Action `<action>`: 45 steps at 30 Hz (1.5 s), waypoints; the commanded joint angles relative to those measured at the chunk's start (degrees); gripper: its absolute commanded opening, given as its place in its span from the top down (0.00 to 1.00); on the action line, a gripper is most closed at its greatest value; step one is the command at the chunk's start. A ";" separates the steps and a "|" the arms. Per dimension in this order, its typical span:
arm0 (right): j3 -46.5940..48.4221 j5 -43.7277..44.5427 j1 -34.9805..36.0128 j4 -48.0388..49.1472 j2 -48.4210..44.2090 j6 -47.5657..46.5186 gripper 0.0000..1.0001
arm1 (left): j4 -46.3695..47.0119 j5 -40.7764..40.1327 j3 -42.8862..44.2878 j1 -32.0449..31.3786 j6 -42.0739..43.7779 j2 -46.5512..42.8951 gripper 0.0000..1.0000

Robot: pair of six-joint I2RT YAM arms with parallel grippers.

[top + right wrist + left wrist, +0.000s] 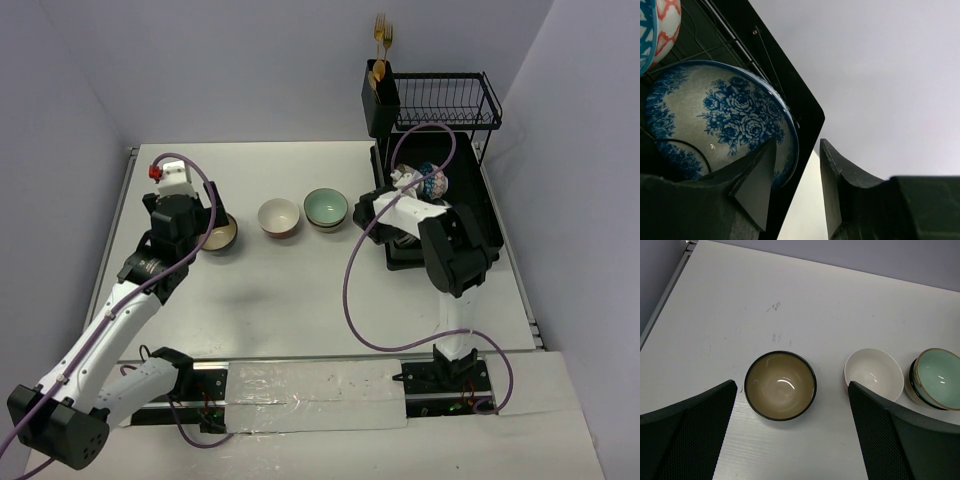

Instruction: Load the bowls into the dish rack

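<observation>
Now setting a bowl into the rack

Right gripper has its jaws parted astride the rim of the blue floral bowl, which sits in the dish rack at far right. Left gripper hangs spread wide over the tan bowl; next it likely must descend and pinch that rim.

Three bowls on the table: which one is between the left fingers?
The tan, dark-rimmed bowl, leftmost of the row. In the wrist view it lies between the open left fingers; the white bowl and green bowl sit off to the right.
</observation>
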 commanded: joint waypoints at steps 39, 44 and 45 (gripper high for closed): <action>0.92 -37.08 4.81 52.35 -50.52 -50.52 0.46 | 1.38 1.07 -0.27 -0.18 -0.46 -3.83 0.01; 2.24 -58.71 4.81 52.08 -51.31 -50.53 0.39 | 0.59 1.86 0.26 -0.09 -0.55 -3.40 0.01; 1.98 -62.67 4.81 52.25 -51.05 -50.18 0.23 | 0.15 2.04 0.35 -0.09 -0.63 -3.22 0.01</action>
